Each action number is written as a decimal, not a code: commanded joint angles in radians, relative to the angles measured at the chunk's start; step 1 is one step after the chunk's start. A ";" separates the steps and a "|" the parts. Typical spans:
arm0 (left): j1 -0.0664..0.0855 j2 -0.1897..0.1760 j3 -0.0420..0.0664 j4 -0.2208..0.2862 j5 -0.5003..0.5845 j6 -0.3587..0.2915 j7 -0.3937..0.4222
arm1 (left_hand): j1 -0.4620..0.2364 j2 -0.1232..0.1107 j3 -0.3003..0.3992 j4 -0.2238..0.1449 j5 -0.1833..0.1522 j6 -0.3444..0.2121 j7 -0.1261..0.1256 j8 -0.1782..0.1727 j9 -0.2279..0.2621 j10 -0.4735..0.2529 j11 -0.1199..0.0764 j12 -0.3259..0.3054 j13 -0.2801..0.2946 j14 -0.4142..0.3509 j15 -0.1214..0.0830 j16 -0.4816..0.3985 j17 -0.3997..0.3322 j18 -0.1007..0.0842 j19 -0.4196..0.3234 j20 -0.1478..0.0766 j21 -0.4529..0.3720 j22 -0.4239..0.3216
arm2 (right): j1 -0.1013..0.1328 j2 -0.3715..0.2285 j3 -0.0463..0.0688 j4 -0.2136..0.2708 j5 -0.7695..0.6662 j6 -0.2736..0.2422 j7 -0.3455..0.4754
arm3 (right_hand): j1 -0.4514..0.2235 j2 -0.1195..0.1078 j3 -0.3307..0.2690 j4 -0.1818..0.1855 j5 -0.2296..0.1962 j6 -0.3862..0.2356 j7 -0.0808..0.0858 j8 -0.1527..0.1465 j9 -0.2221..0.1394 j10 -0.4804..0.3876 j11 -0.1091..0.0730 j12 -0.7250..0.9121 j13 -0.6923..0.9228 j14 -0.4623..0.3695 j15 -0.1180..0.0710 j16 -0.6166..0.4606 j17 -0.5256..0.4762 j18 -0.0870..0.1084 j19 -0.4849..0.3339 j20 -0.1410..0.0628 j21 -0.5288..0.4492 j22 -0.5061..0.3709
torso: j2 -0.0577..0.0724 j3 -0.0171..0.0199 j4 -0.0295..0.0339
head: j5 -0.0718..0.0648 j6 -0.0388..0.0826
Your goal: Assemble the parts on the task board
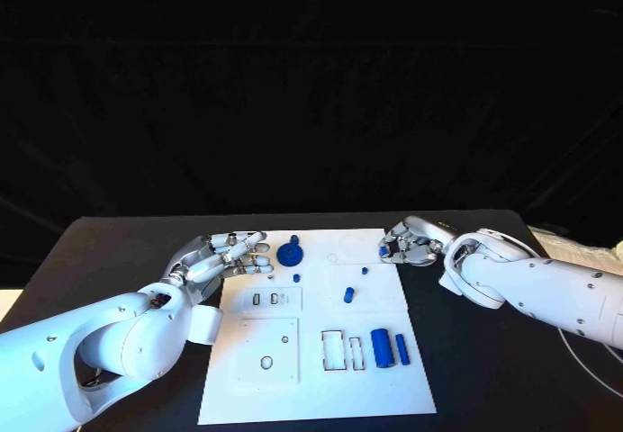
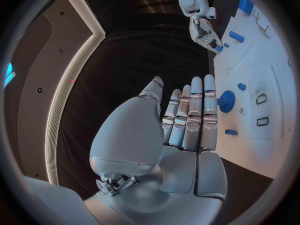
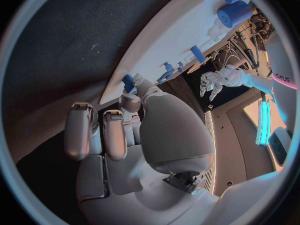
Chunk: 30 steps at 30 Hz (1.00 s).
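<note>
A black table [image 1: 130, 243] stood before a black backdrop [image 1: 311, 99]; cables [image 1: 591, 346] trailed over its right edge.

The white rectangular task board [image 1: 318, 396] lies mid-counter [image 1: 117, 243]. The left hand [image 1: 223, 254] sits at its far left corner beside a blue round gear part [image 1: 291, 255]; the right hand [image 1: 408, 246], at the far right corner, perhaps pinches a small blue part [image 3: 129, 81].

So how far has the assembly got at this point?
Early. No part looks clearly seated. The right hand pinches a small blue piece at the white task board's far edge; the left hand is open beside a blue toothed wheel. The large blue cylinder and slim blue peg lie loose.
</note>
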 commanded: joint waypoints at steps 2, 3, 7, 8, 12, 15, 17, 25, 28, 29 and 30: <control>0.001 0.002 0.000 0.001 0.000 0.023 0.001 | 0.000 0.007 0.000 -0.005 -0.006 0.006 0.002 -0.005 0.001 0.004 0.000 -0.006 0.001 -0.006 0.001 -0.004 0.001 0.011 0.000 0.004 -0.002 -0.001 | -0.001 0.002 0.000 -0.001 -0.004 0.016 -0.002 | 0.007 0.014 0.016 -0.005 -0.019 0.019 -0.004 0.009 0.003 0.002 -0.014 0.008 0.004 0.069 -0.010 0.003 0.078 -0.009 0.000 -0.012 0.002 0.002 | 0.000 0.0007 -0.0001 | 0.000 -0.004; 0.001 0.003 0.000 0.001 0.000 0.023 0.001 | 0.000 0.007 0.000 -0.005 -0.006 0.006 0.002 -0.005 0.001 0.004 0.000 -0.006 0.001 -0.006 0.001 -0.004 0.001 0.011 0.000 0.004 -0.002 -0.001 | -0.001 0.002 0.000 -0.001 -0.004 0.017 -0.003 | 0.007 0.015 0.018 -0.006 -0.022 0.021 -0.005 0.010 0.004 0.003 -0.015 0.009 0.005 0.069 -0.010 0.004 0.079 -0.009 0.001 -0.013 0.003 0.002 | 0.000 0.0005 -0.0002 | 0.000 -0.004; 0.001 0.003 0.000 0.001 0.000 0.023 0.001 | 0.000 0.007 0.000 -0.005 -0.006 0.006 0.002 -0.005 0.001 0.004 0.000 -0.006 0.001 -0.006 0.001 -0.004 0.001 0.011 0.000 0.004 -0.002 -0.001 | -0.001 0.004 0.000 -0.002 -0.006 0.017 -0.006 | 0.008 0.018 0.022 -0.008 -0.026 0.026 -0.008 0.013 0.005 0.006 -0.017 0.012 0.008 0.070 -0.012 0.004 0.081 -0.010 0.002 -0.015 0.004 0.005 | 0.000 0.0007 -0.0002 | 0.000 -0.005; 0.001 0.003 0.000 0.001 0.000 0.023 0.001 | 0.000 0.007 0.000 -0.005 -0.006 0.006 0.002 -0.005 0.001 0.004 0.000 -0.006 0.001 -0.006 0.001 -0.004 0.001 0.011 0.000 0.004 -0.002 -0.001 | -0.001 0.005 0.000 -0.002 -0.006 0.014 -0.008 | 0.009 0.019 0.025 -0.010 -0.028 0.029 -0.009 0.014 0.005 0.008 -0.018 0.014 0.010 0.070 -0.013 0.005 0.082 -0.010 0.003 -0.016 0.005 0.007 | 0.000 0.0006 0.0001 | 0.000 -0.006; 0.001 0.003 0.000 0.001 0.000 0.023 0.001 | 0.001 0.007 0.000 -0.005 -0.006 0.006 0.002 -0.005 0.001 0.004 0.000 -0.007 0.001 -0.006 0.001 -0.004 0.002 0.011 0.000 0.004 -0.002 -0.002 | -0.001 0.006 0.000 0.001 -0.007 -0.018 -0.021 | 0.008 0.027 0.033 -0.012 -0.031 0.041 -0.014 0.020 0.007 0.017 -0.022 0.024 0.018 0.071 -0.017 0.008 0.088 -0.012 0.006 -0.019 0.009 0.014 | 0.000 0.0010 0.0004 | -0.001 -0.007; 0.001 0.002 0.000 0.001 0.000 0.023 0.001 | 0.001 0.007 0.000 -0.005 -0.006 0.006 0.002 -0.005 0.001 0.004 0.000 -0.007 0.001 -0.006 0.001 -0.004 0.002 0.011 0.000 0.004 -0.002 -0.002 | -0.001 0.005 0.000 0.006 -0.007 -0.049 -0.032 | 0.006 0.032 0.037 -0.012 -0.031 0.046 -0.017 0.022 0.008 0.022 -0.024 0.029 0.022 0.072 -0.018 0.009 0.090 -0.012 0.008 -0.021 0.010 0.016 | -0.001 0.0009 0.0005 | 0.000 -0.008; 0.001 0.002 0.000 0.000 0.000 0.023 0.001 | 0.001 0.007 0.000 -0.005 -0.006 0.006 0.002 -0.005 0.001 0.004 0.000 -0.007 0.001 -0.006 0.001 -0.004 0.002 0.011 0.000 0.004 -0.002 -0.002 | -0.001 0.003 0.001 0.018 -0.001 -0.069 -0.040 | 0.005 0.036 0.040 -0.012 -0.031 0.048 -0.018 0.023 0.009 0.024 -0.025 0.031 0.024 0.072 -0.019 0.009 0.090 -0.012 0.008 -0.022 0.010 0.015 | -0.001 0.0009 0.0007 | 0.000 -0.008; 0.000 0.000 0.000 -0.006 0.000 0.025 0.002 | 0.001 0.008 0.001 -0.006 -0.006 0.006 0.002 -0.006 0.001 0.004 0.000 -0.007 0.000 -0.006 0.001 -0.005 0.002 0.011 0.000 0.003 -0.002 -0.002 | 0.022 -0.021 0.009 0.125 0.013 -0.119 -0.099 | -0.002 0.044 0.046 -0.008 -0.029 0.049 -0.019 0.023 0.009 0.027 -0.026 0.031 0.025 0.072 -0.021 0.008 0.089 -0.011 0.006 -0.024 0.008 0.012 | -0.003 -0.0008 0.0015 | 0.003 -0.008; 0.000 0.001 0.000 -0.016 0.000 0.030 0.003 | 0.001 0.008 0.001 -0.006 -0.006 0.006 0.002 -0.006 0.000 0.004 0.000 -0.007 0.000 -0.006 0.001 -0.005 0.002 0.011 0.000 0.003 -0.003 -0.002 | 0.031 -0.025 0.010 0.173 0.013 -0.134 -0.122 | -0.004 0.047 0.048 -0.007 -0.029 0.050 -0.020 0.023 0.010 0.028 -0.027 0.031 0.025 0.072 -0.021 0.010 0.092 -0.012 0.006 -0.024 0.008 0.012 | -0.005 -0.0008 0.0011 | 0.007 -0.008; 0.000 0.001 0.000 -0.021 0.000 0.031 0.004 | 0.001 0.008 0.001 -0.006 -0.006 0.006 0.002 -0.006 0.000 0.004 0.000 -0.007 0.000 -0.006 0.001 -0.005 0.002 0.011 0.000 0.003 -0.003 -0.002 | 0.034 -0.023 0.010 0.190 0.011 -0.137 -0.133 | -0.006 0.050 0.049 -0.006 -0.030 0.050 -0.020 0.023 0.010 0.029 -0.027 0.030 0.024 0.072 -0.022 0.010 0.092 -0.012 0.007 -0.024 0.008 0.013 | -0.007 -0.0013 0.0010 | 0.010 -0.008; 0.000 0.002 0.000 -0.027 0.000 0.031 0.005 | 0.001 0.008 0.001 -0.006 -0.006 0.006 0.002 -0.006 0.000 0.004 0.000 -0.007 0.000 -0.006 0.001 -0.005 0.003 0.011 0.000 0.003 -0.003 -0.002 | 0.036 -0.020 0.010 0.206 0.007 -0.139 -0.145 | -0.007 0.052 0.050 -0.005 -0.031 0.050 -0.020 0.022 0.010 0.029 -0.027 0.029 0.024 0.072 -0.022 0.010 0.092 -0.012 0.007 -0.025 0.009 0.013 | -0.009 -0.0021 0.0016 | 0.011 -0.009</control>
